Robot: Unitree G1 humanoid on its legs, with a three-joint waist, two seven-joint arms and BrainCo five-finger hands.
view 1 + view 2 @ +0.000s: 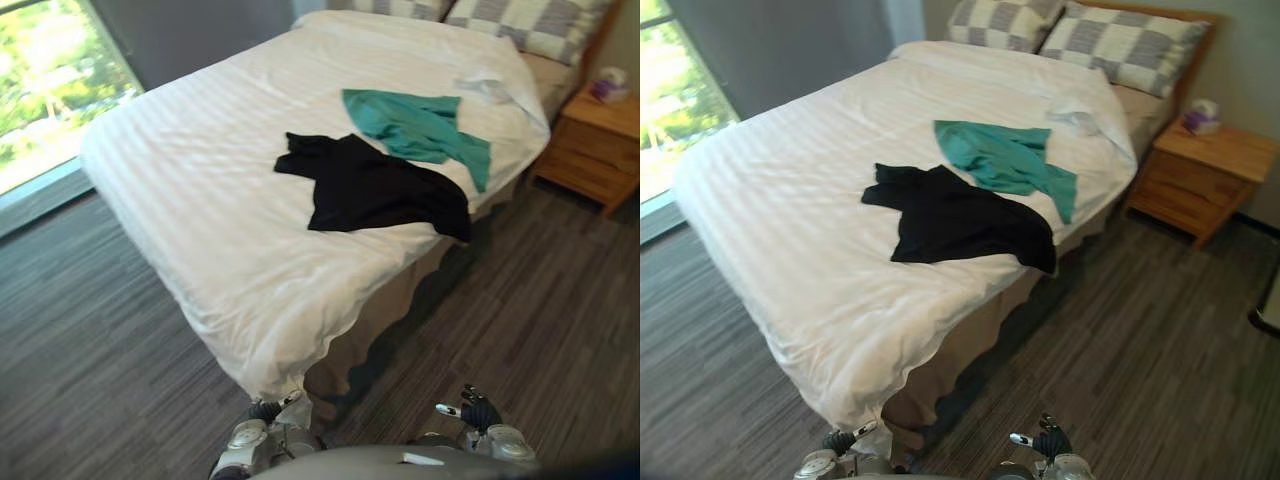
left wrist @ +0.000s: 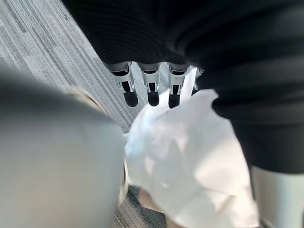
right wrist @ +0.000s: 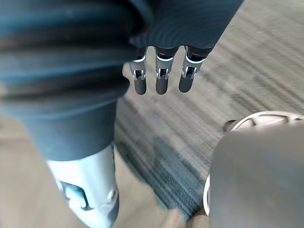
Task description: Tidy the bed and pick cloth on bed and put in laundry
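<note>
A black garment (image 1: pixel 380 190) lies spread on the white duvet (image 1: pixel 190 190), near the bed's right edge. A teal garment (image 1: pixel 420 125) lies just beyond it, one end hanging toward that edge. A small crumpled white cloth (image 1: pixel 487 88) sits nearer the pillows. My left hand (image 1: pixel 265 412) hangs low at the foot corner of the bed, its fingers (image 2: pixel 152 88) relaxed and open beside the drooping duvet corner (image 2: pixel 190 152). My right hand (image 1: pixel 478 410) hangs over the floor, its fingers (image 3: pixel 161 78) straight and holding nothing.
Checked pillows (image 1: pixel 540 25) lie at the head of the bed. A wooden nightstand (image 1: pixel 600 140) with a tissue box (image 1: pixel 608 85) stands to the right. A window (image 1: pixel 50 70) is on the left. Grey striped floor (image 1: pixel 540 300) runs along the bed's right side.
</note>
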